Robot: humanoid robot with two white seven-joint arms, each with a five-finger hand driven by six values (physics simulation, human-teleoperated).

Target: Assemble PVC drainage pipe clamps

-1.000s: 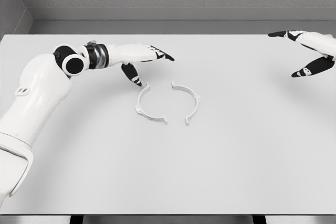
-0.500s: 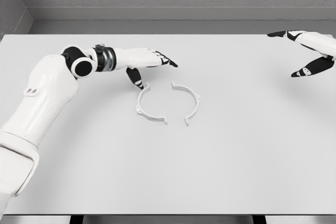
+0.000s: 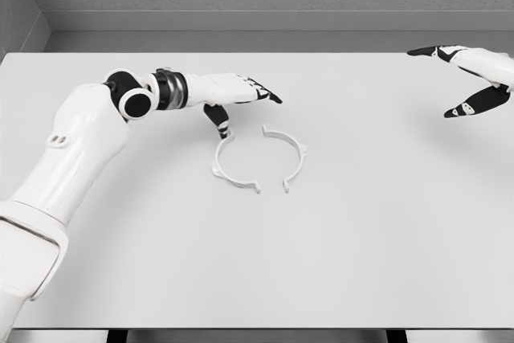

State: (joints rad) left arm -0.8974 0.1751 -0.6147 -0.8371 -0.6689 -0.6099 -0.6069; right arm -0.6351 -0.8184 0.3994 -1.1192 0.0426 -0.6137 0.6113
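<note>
Left hand, fingers spread, thumb touching left clamp half; bare table around.

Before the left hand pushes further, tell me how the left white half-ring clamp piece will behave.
The left white half-ring clamp piece looks thin and light, so it probably slides easily on the smooth white table. Lying flat, it shouldn't roll; pushed at one end by the left hand, it may pivot.

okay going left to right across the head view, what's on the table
left hand → left clamp half → right clamp half → right hand
</note>
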